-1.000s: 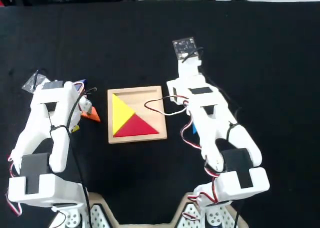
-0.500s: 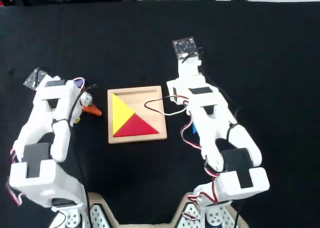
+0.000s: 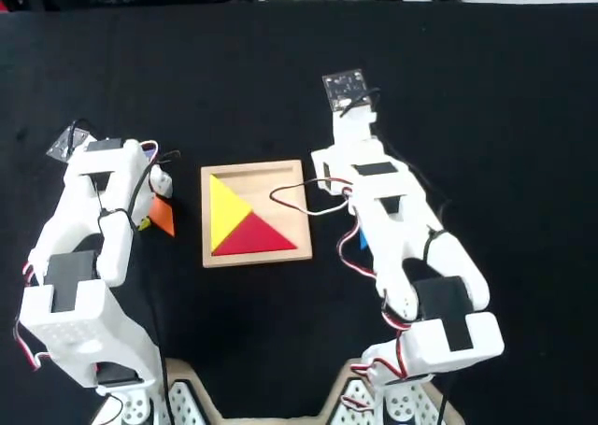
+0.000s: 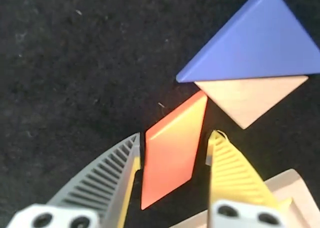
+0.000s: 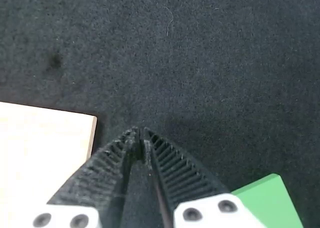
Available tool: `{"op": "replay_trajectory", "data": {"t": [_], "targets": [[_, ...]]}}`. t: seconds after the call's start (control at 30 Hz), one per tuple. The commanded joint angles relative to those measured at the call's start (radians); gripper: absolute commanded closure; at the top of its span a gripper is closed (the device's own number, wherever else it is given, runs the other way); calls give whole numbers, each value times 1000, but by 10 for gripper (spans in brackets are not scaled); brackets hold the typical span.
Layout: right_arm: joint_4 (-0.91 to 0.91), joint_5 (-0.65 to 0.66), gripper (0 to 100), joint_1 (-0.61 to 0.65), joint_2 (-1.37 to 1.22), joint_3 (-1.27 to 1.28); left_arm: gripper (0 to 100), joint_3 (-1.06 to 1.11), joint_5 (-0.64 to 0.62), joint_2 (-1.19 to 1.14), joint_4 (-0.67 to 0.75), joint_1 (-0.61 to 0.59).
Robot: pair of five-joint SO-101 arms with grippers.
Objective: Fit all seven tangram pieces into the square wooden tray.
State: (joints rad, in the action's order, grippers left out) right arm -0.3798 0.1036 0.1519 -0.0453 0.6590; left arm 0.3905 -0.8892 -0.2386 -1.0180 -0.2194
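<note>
The square wooden tray [image 3: 271, 180] lies between the two arms, with a yellow triangle [image 3: 226, 210] and a red triangle [image 3: 259, 234] in it. My left gripper [image 4: 175, 137] is just left of the tray and part open around an orange parallelogram [image 4: 172, 155] [image 3: 163, 218]. Beyond its fingertips [image 4: 216, 140] lie a blue-violet triangle [image 4: 260, 45] and a pale triangle [image 4: 247, 97], touching each other. My right gripper [image 5: 137, 134] is shut and empty, low over the black cloth beside a tray corner [image 5: 47, 138]. A green piece [image 5: 265, 200] lies near it.
A blue piece [image 3: 363, 241] peeks out under the right arm. A white cable [image 3: 299, 201] loops over the tray's right edge. A tray corner [image 4: 287, 180] shows close to the left gripper. Black cloth covers the table, with free room at the back.
The left arm has moved only a little. The orange parallelogram has turned with it and now points more along the tray's edge. The right arm has kept still.
</note>
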Motion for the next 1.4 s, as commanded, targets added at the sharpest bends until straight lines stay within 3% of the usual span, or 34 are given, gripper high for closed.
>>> {"op": "replay_trajectory", "data": {"t": [0.0,0.17,0.5,0.73,1.37], "targets": [[6,2,987,-12,2,-68,777,-47,0,48,-94,-18],[6,2,987,-12,2,-70,777,-50,-3,146,-160,-38],[6,2,987,-12,2,-70,777,107,-5,292,-147,-54],[5,2,987,-12,2,-68,777,200,-6,247,66,-108],[5,2,987,-11,2,-68,777,148,-6,229,68,-65]]}}
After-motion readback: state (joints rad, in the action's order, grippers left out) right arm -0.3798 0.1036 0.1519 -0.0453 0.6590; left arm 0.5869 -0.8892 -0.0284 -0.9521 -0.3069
